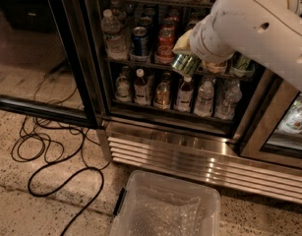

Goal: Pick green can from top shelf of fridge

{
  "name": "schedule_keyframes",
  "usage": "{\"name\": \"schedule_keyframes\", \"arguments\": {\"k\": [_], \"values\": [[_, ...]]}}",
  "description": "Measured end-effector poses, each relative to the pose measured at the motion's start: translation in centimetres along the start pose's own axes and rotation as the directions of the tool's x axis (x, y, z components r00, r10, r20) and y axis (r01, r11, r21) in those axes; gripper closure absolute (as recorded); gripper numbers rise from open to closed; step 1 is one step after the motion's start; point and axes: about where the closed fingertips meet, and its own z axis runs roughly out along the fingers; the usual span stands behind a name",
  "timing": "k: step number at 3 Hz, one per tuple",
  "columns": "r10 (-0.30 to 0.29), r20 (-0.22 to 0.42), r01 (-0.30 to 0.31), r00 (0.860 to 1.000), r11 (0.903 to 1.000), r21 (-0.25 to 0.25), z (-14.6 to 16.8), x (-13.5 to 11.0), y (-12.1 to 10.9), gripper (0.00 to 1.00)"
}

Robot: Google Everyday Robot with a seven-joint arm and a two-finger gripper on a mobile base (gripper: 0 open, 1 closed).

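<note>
Though its top runs out of sight, the fridge [94, 82] fills most of what I see from here: black frame, wire racks and a slatted stainless grille [190, 159] along its foot. Across its right side comes the robot's thick white arm [258, 28], entering from the upper right and slanting down to the left. On the speckled floor [32, 205] below the grille sits a clear plastic bin [175, 181], and to its left a black cable [84, 170] lies in loose loops.

Inside, a middle rack [140, 61] carries a water bottle [113, 33], a blue can [139, 41] and a red can [165, 42]; under it stands a row of small bottles [163, 92].

Just in front of that middle rack, well right of the red can, the green can [185, 64] hangs clear of every shelf, tilted with its base down to the left. The claw [186, 53] sits at the arm's tip directly above it, pinched on the can's upper part; one pale finger [182, 42] shows, the rest is hidden behind the wrist.
</note>
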Motion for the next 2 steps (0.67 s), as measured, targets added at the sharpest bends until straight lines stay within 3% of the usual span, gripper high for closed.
{"name": "schedule_keyframes", "arguments": {"k": [1, 2], "values": [[0.098, -0.108, -0.097, 0.989, 0.9952, 0.015, -0.1, 4.6, -1.3, 1.0], [0.151, -0.171, -0.146, 0.974, 0.9883, 0.045, -1.0, 7.7, -2.4, 1.0]]}}
